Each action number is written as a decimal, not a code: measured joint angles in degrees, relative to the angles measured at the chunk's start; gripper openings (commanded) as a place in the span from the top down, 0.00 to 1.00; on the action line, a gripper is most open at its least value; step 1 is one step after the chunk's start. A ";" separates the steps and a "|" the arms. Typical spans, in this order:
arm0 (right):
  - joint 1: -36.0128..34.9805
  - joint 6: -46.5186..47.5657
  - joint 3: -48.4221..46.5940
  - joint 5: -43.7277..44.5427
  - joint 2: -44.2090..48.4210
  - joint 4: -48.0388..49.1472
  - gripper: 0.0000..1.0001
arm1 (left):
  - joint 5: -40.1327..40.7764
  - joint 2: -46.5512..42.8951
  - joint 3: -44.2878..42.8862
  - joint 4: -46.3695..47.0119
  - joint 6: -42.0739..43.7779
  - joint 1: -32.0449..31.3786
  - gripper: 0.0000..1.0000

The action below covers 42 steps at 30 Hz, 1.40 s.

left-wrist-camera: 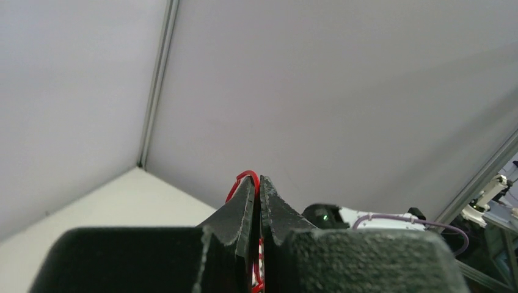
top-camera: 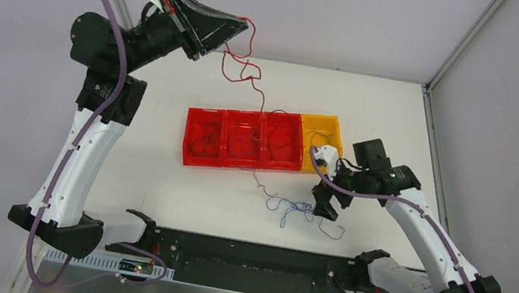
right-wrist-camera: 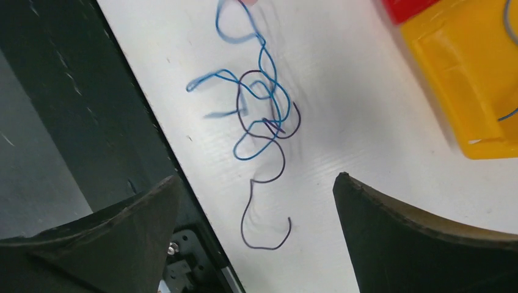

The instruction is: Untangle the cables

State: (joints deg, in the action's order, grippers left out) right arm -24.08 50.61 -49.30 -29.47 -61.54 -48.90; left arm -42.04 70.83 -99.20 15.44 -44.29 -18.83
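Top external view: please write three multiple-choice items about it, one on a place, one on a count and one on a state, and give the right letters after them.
1. Where does the blue and purple tangle lie?
A. inside a bin
B. on the table, outside every bin
C. hanging in the air

2. How many red bins stand in the row?
A. three
B. one
C. five

3. In what state is the left hand?
A. open and resting on the table
B. open, low over the bins
C. raised and shut on the red cable

Key:
1 B: the thin wires lie on the white surface on the near side of the row.
2 A: three red compartments stand beside one yellow bin.
3 C: the left wrist view shows the fingers pressed together with the red loop between them.
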 measured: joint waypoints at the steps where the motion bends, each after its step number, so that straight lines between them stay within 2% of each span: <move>1: -0.02 -1.46 -0.74 -0.72 1.25 -0.02 0.01 | 0.07 -0.98 3.17 -0.11 -0.07 -0.02 1.00; 4: -1.27 -8.66 -4.04 -2.73 3.61 1.44 0.01 | 0.07 -3.08 9.53 -1.03 -0.17 -0.35 1.00; 7: -5.33 -17.16 -5.86 -3.21 3.74 7.28 0.02 | 0.04 -3.63 12.50 -1.38 -0.31 -0.70 1.00; 13: -15.28 -26.58 -6.01 -2.45 -2.47 20.09 0.04 | 0.00 -3.61 12.83 -0.96 -0.66 -0.70 1.00; 18: -18.67 -33.94 -7.02 -0.52 -11.63 30.34 0.01 | 0.00 -3.61 12.46 -1.66 -0.66 -0.70 1.00; 23: -21.86 -41.09 -8.70 2.82 -13.03 41.59 0.01 | 0.02 -3.04 10.47 -2.19 -0.63 -0.74 1.00; 25: -23.39 -42.58 -10.16 3.98 -14.29 45.72 0.11 | 0.04 -2.78 9.62 -2.12 -0.66 -0.90 1.00; 26: -24.04 -43.21 -10.97 4.74 -15.28 47.78 0.24 | 0.02 -2.67 9.33 -2.01 -0.68 -1.07 1.00; 27: -24.61 -43.80 -11.63 5.33 -16.37 49.59 0.40 | 0.02 -2.58 9.20 -1.97 -0.68 -1.11 1.00; 29: -25.16 -44.78 -12.41 6.71 -18.23 52.00 0.88 | 0.02 -2.38 9.05 -1.99 -0.66 -1.46 1.00; 30: -25.16 -45.22 -12.48 7.45 -18.86 52.81 1.00 | 0.02 -2.23 9.01 -1.99 -0.66 -1.44 1.00; 36: -24.63 -46.77 -12.48 11.32 -17.64 52.78 1.00 | 0.37 -2.08 9.03 -3.87 1.25 -1.44 1.00; 41: -23.89 -46.75 -12.46 13.00 -10.51 51.65 1.00 | 0.52 -2.01 10.14 -4.63 2.32 -1.44 1.00; 42: -23.76 -46.73 -12.48 13.35 -9.14 51.65 0.84 | 0.52 -1.73 10.14 -4.55 2.32 -1.44 1.00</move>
State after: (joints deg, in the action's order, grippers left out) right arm -47.83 3.88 -61.78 -16.12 -70.67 2.74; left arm -41.52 69.10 -89.06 10.90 -41.98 -20.27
